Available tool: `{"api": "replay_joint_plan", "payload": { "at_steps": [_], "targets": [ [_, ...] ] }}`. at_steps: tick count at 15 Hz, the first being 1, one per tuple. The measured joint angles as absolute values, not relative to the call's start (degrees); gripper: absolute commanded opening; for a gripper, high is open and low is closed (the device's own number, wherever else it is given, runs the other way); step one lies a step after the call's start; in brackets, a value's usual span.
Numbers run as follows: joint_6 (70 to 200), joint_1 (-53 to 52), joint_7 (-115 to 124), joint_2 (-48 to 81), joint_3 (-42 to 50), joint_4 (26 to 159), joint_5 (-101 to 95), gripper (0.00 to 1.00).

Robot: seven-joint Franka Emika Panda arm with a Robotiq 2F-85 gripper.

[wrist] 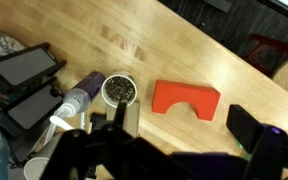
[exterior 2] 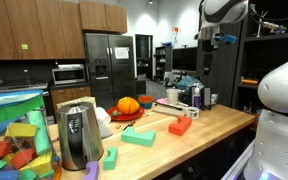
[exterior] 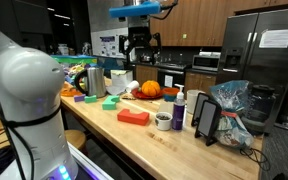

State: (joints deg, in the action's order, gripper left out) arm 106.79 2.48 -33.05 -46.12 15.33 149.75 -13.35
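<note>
Wood cabinets and a steel refrigerator [exterior: 254, 55] back a kitchen where a long butcher-block counter [exterior: 159, 150] carries a scatter of things. High over it hangs the arm [exterior 2: 224, 12]. Its jaws are spread wide with nothing between them, and in the wrist view bare wood shows in the gap.

Take the small cup [wrist: 118, 90] as landmark. The red arch block [wrist: 186, 99] lies on its broad face near the cup but apart from it, on the side away from the bottle [wrist: 76, 103]. It is the thing most nearly under the jaws. The bottle, purple with a white cap, is just beside the cup; I cannot tell whether they touch. Past the bottle from the cup, dark screens [wrist: 24, 68] lean on stands. Well apart from the cup, an orange pumpkin [exterior: 151, 89] sits on a red plate [exterior 2: 119, 115]. A flat green block [exterior 2: 137, 138] lies farther off, and a steel kettle [exterior 2: 76, 135] stands farthest.

The arch block looks rigid and light, probably foam or painted wood, matte and not fragile. Lying as it does, it offers flat parallel edges to pinch: the straight back against the two feet, or the two short ends. The curved notch would seat poorly.

Counted: one red arch block, one cup, one bottle, two screens, one pumpkin, one kettle.
</note>
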Motion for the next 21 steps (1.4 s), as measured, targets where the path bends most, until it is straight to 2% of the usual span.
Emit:
{"api": "replay_joint_plan", "payload": {
  "at_steps": [10, 21],
  "targets": [
    [117.2, -3.9, -36.5, -46.0, 10.9, 154.3, -13.2, 1.00],
    [122.0, -14.4, -28.0, -42.5, -1.4, 155.7, -7.3, 1.00]
  ]
}}
